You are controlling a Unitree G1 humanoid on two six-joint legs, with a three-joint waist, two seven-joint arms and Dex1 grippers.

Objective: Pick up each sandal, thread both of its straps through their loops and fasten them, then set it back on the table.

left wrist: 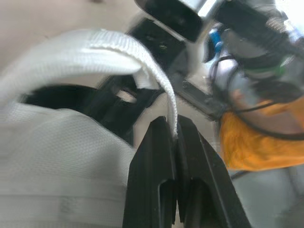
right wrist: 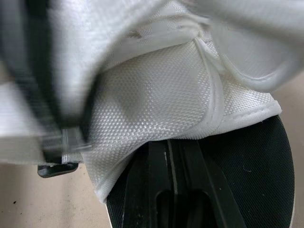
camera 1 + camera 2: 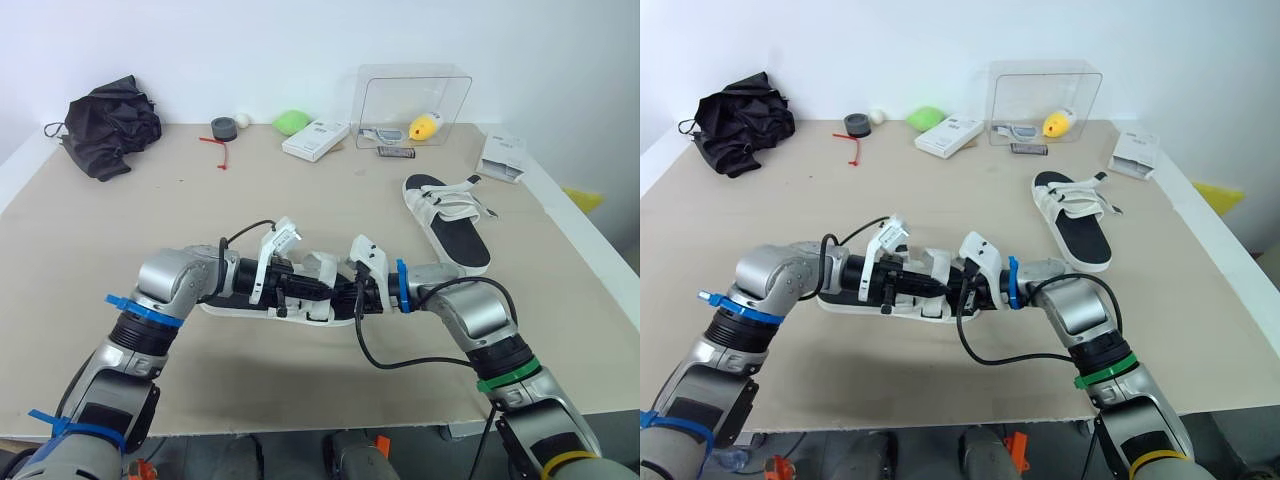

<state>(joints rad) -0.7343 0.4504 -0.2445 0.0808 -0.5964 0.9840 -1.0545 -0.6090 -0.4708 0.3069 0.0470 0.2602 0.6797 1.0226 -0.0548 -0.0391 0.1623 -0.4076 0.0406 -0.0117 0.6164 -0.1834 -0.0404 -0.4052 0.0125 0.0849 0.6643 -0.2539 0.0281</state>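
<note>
A white sandal with a black footbed [image 3: 262, 309] lies on the table near the front, between my two arms. My left gripper [image 3: 316, 288] reaches in from the left. In the left wrist view its fingers [image 1: 161, 156] are shut on the end of a white strap [image 1: 114, 50] that arches up from the sandal. My right gripper [image 3: 341, 296] comes in from the right, shut on the edge of the sandal's white fabric upper [image 2: 156, 95] above the black footbed [image 2: 256, 171]. A second sandal [image 3: 447, 216] lies on the table at the right with its straps across it.
Along the far edge are a black cloth bundle [image 3: 110, 125], a grey tape roll [image 3: 224, 127], a green object [image 3: 292, 121], a white box [image 3: 316, 139] and a clear container [image 3: 412, 100] with a yellow item [image 3: 425, 126]. A white packet [image 3: 503, 157] lies at the right edge.
</note>
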